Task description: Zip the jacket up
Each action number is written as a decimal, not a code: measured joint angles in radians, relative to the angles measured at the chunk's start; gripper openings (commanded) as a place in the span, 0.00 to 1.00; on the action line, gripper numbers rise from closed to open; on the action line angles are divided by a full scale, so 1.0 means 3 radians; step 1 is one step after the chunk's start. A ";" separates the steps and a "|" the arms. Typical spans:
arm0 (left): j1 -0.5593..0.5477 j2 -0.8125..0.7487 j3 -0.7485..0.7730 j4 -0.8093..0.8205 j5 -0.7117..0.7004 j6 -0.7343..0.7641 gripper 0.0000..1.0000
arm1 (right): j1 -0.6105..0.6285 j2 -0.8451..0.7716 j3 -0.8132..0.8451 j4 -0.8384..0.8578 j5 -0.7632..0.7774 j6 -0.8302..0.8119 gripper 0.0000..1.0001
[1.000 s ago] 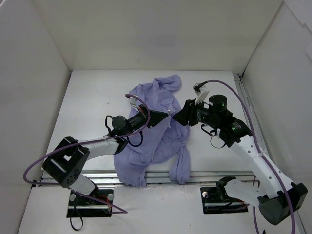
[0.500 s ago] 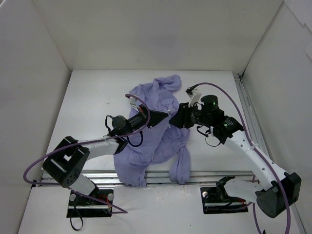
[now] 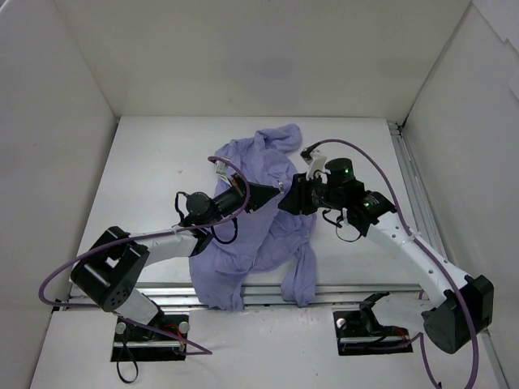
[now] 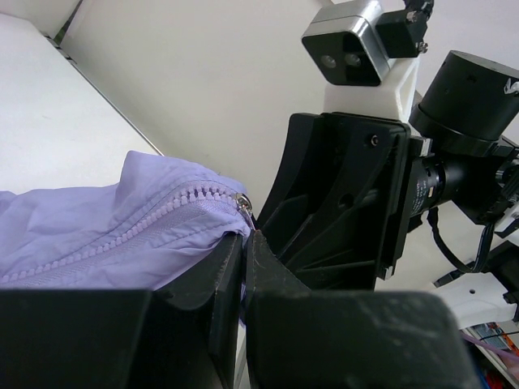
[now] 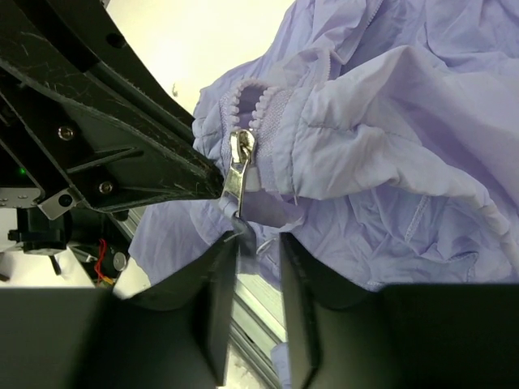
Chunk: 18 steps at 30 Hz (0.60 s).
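Item: jacket (image 3: 268, 162), lavender, crumpled. Location: middle of the white table (image 3: 162, 162), one sleeve and the hem trailing over the near edge between the two arm bases. Placement unchanged from a second ago.

Item: left gripper (image 3: 274, 192). Condition: clenched on a fold of the jacket at the end of the zipper teeth (image 4: 162, 211), lifting that fold off the table. In the left wrist view the fingers (image 4: 231, 259) sit pressed together just under the slider. Position unchanged.

Item: right gripper (image 3: 286, 199). Change: a second ago it was already beside the left gripper; now it is slightly further left and lower, nose to nose with the left gripper. Condition: jaws narrowly parted, the metal zipper pull (image 5: 242, 162) hanging with its lower end between them, against one finger. No firm pinch on the pull is visible.
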 measured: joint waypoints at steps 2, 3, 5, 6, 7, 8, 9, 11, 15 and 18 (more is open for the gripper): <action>0.0000 0.0000 0.0000 0.0001 0.0001 0.0000 0.00 | 0.0017 0.0020 0.0000 0.0000 0.0000 -0.0017 0.06; 0.0000 0.0000 0.0000 0.0000 0.0000 0.0000 0.00 | 0.0025 0.0023 0.0000 0.0000 0.0000 -0.0027 0.02; 0.0000 0.0000 0.0000 0.0000 0.0000 0.0000 0.00 | 0.0033 0.0022 0.0000 0.0000 0.0001 -0.0027 0.00; 0.0000 0.0000 0.0000 0.0000 0.0000 0.0000 0.00 | 0.0033 0.0020 0.0000 0.0001 0.0001 -0.0024 0.00; 0.0000 0.0000 0.0000 0.0000 0.0001 0.0000 0.00 | 0.0033 0.0015 0.0000 0.0000 0.0003 -0.0023 0.00; 0.0000 0.0000 0.0000 0.0000 0.0001 0.0000 0.00 | 0.0033 0.0008 0.0000 0.0000 0.0003 -0.0024 0.00; 0.0000 0.0000 0.0000 0.0000 0.0001 0.0000 0.00 | 0.0033 -0.0005 0.0001 -0.0001 0.0004 -0.0024 0.00; 0.0000 0.0000 0.0000 0.0000 0.0001 0.0000 0.00 | 0.0033 -0.0041 0.0019 -0.0003 0.0005 -0.0024 0.00; 0.0000 0.0000 0.0000 0.0001 0.0000 0.0001 0.00 | 0.0034 -0.0061 0.0137 -0.0004 0.0004 -0.0024 0.00; 0.0000 0.0000 0.0000 0.0001 0.0001 0.0001 0.00 | 0.0033 -0.0058 0.0242 -0.0005 -0.0004 -0.0023 0.00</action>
